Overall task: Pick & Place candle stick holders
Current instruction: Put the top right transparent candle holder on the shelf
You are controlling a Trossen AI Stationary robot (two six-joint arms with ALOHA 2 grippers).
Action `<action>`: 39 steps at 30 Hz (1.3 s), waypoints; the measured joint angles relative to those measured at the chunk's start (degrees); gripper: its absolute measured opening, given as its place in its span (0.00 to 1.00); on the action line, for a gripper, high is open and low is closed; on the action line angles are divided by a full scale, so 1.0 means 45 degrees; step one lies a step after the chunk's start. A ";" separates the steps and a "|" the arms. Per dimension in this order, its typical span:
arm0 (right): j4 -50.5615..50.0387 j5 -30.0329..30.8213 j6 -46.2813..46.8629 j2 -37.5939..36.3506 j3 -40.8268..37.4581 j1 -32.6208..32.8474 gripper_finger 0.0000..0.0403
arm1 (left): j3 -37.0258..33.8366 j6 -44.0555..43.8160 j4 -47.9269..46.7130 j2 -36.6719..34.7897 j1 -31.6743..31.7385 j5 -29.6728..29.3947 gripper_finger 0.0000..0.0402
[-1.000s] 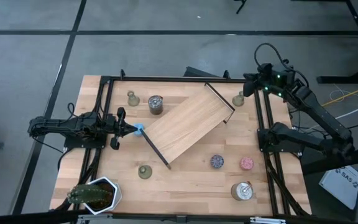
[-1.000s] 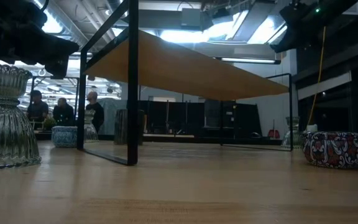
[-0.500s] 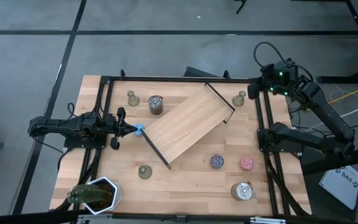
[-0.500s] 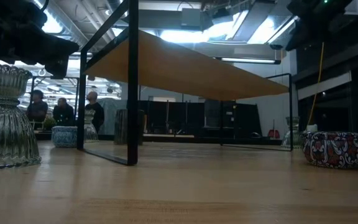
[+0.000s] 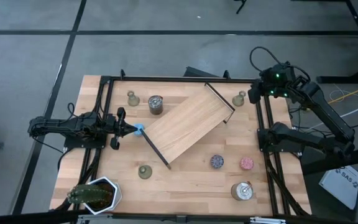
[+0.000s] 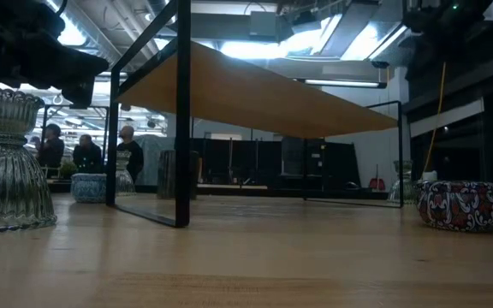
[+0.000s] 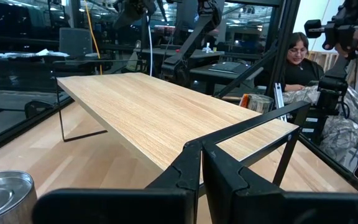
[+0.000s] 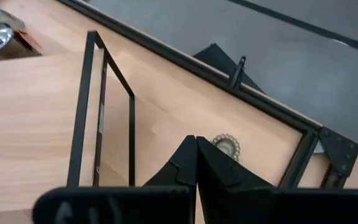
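Three olive candle stick holders stand on their wide bases: one far left (image 5: 132,98), one near left (image 5: 145,172), one far right (image 5: 239,99), beside the wooden shelf's (image 5: 188,121) far end. My right gripper (image 5: 254,93) hangs shut above the far-right corner, slanting down. In its wrist view the far-right holder (image 8: 225,144) shows just past the shut fingertips (image 8: 196,140), untouched. My left gripper (image 5: 130,129) waits shut and level at the table's left, by the shelf's black leg. In the low view a ribbed holder (image 6: 7,162) stands close at the left.
Silver tins stand far left (image 5: 155,104) and near right (image 5: 243,190). Glittery pucks lie near right (image 5: 217,162) (image 5: 247,163), and a blue one (image 5: 139,129) by my left gripper. A potted plant (image 5: 95,194) fills the near-left corner. A black frame (image 5: 166,79) rims the table.
My right gripper has tipped further downward over the far-right corner, its wrist drawing a little toward the table's right edge; it has stayed shut. No object has moved.
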 joint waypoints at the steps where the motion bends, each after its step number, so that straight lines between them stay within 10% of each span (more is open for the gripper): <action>1: -0.0095 0.0001 0.0005 0.0033 0.0000 0.0000 0.01 | 0.0000 -0.0002 0.0000 0.0000 0.0003 0.0002 0.03; 39: -0.1493 0.0926 0.1382 0.1898 0.0000 0.0019 0.58 | 0.0000 0.0003 0.0000 0.0000 0.0000 0.0002 0.03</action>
